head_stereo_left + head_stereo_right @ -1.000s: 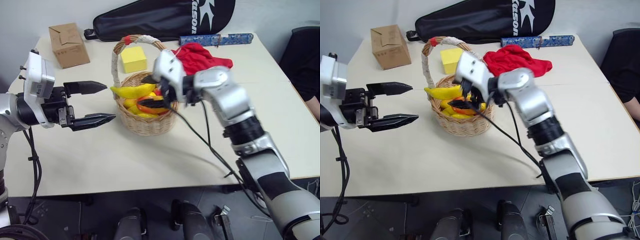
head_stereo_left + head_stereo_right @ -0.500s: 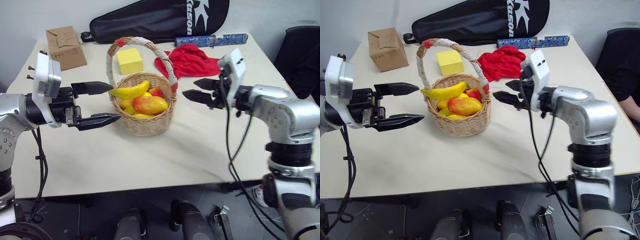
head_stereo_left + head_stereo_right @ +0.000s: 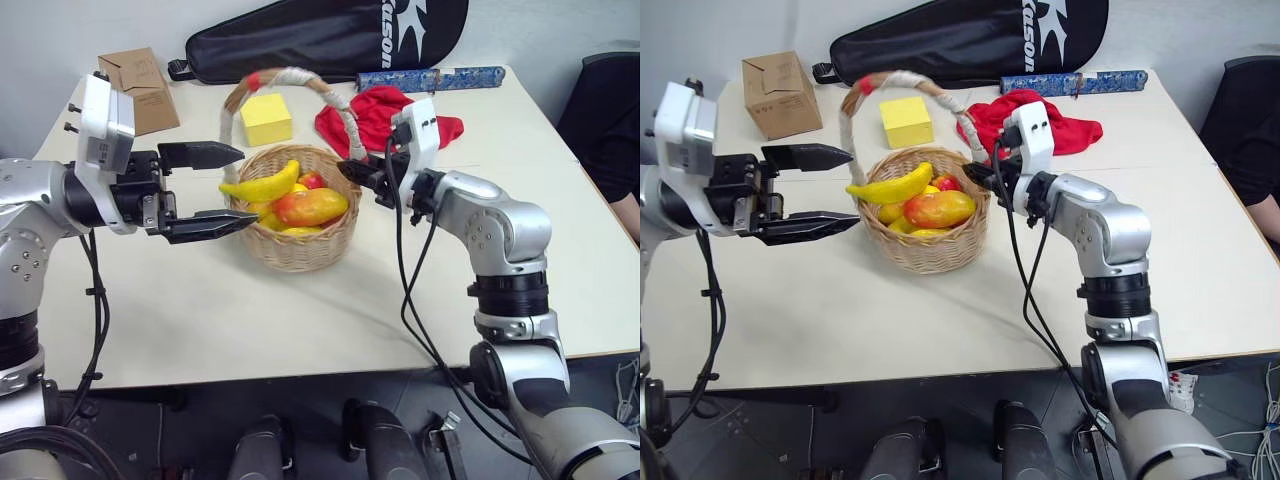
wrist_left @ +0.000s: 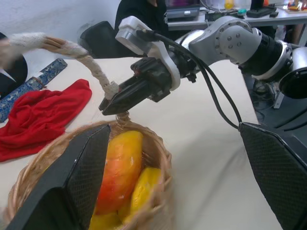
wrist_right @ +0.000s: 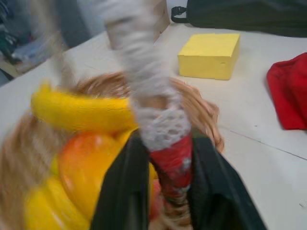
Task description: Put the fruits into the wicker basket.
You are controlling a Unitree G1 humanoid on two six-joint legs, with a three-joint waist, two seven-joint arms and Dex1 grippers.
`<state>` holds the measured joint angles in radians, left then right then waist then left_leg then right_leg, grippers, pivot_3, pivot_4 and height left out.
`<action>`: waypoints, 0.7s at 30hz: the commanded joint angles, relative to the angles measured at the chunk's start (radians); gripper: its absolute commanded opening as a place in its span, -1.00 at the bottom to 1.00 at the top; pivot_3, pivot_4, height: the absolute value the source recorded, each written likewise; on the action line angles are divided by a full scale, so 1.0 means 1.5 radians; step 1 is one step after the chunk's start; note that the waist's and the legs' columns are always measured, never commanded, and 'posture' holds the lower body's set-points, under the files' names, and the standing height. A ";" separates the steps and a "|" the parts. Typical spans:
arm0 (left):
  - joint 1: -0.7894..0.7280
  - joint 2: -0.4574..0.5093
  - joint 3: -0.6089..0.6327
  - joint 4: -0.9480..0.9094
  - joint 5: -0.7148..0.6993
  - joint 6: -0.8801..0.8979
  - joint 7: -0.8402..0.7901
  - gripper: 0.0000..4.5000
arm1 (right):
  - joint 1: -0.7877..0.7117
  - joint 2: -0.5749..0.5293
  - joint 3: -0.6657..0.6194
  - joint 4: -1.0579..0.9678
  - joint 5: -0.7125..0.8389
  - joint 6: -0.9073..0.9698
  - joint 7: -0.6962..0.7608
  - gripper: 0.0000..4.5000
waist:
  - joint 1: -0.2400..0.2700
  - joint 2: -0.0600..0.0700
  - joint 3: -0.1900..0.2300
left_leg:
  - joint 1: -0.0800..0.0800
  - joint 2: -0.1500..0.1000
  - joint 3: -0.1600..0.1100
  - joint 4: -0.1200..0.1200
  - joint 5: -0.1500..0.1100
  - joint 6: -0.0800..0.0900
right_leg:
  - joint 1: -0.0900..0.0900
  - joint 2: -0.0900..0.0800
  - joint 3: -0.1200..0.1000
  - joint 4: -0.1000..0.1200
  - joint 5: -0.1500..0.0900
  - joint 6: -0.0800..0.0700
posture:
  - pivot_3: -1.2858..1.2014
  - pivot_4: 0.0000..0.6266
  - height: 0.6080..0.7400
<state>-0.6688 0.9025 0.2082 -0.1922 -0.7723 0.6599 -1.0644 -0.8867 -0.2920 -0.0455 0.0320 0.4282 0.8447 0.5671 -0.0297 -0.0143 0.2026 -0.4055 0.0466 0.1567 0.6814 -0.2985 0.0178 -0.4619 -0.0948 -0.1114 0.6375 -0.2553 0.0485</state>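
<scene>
I see a pale table with a cardboard box, yellow cube, red cloth and black bag behind the basket. My right gripper pinches the handle's red end. My left gripper, spread, hovers beside the rim. Banana and mango lie crosswise inside.

Silver-grey jointed arms, white wrist housings, black cables, black-fingered tools.
</scene>
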 commanded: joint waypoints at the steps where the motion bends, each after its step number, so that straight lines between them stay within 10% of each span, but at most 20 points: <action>1: -0.017 -0.004 0.003 -0.012 0.005 -0.014 0.003 1.00 | 0.003 0.000 -0.011 -0.053 0.023 -0.017 0.007 -0.89 | -0.002 0.000 0.000 | 0.000 0.000 0.000 0.000 0.000 0.000 | 0.000 0.000 0.000 0.000 0.000 0.000 | 0.03 -0.52 1.00; 7: -0.034 -0.021 -0.007 0.009 0.011 -0.020 -0.002 1.00 | 0.011 -0.069 -0.100 -0.112 0.058 0.008 -0.005 -0.89 | 0.000 0.000 0.000 | 0.000 0.000 0.001 0.000 0.000 0.000 | 0.000 0.000 0.000 0.000 0.000 0.000 | 0.03 -0.52 1.00; 16: -0.086 -0.063 -0.046 0.084 0.044 -0.056 -0.040 1.00 | 0.150 -0.413 -0.268 -0.092 0.027 0.007 0.062 -0.89 | 0.020 0.000 0.000 | 0.000 -0.002 0.001 0.000 -0.001 0.003 | 0.001 0.000 0.000 -0.007 0.001 0.002 | 0.03 -0.52 1.00; 21: -0.103 -0.094 -0.065 0.112 0.060 -0.075 -0.056 1.00 | 0.253 -0.439 -0.328 -0.058 -0.003 -0.049 0.047 -0.89 | 0.009 0.000 0.000 | 0.003 -0.001 0.005 0.000 -0.001 0.002 | 0.001 0.001 0.001 -0.005 0.002 0.003 | 0.03 -0.52 1.00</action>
<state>-0.7982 0.7627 0.1070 -0.0226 -0.6872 0.5714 -1.1339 -0.5095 -0.9385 -0.4654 -0.0306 0.4243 0.8293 0.6494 -0.0164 -0.0140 0.2029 -0.4014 0.0458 0.1651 0.6812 -0.2992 0.0212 -0.4607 -0.0933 -0.1092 0.6300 -0.2527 0.0524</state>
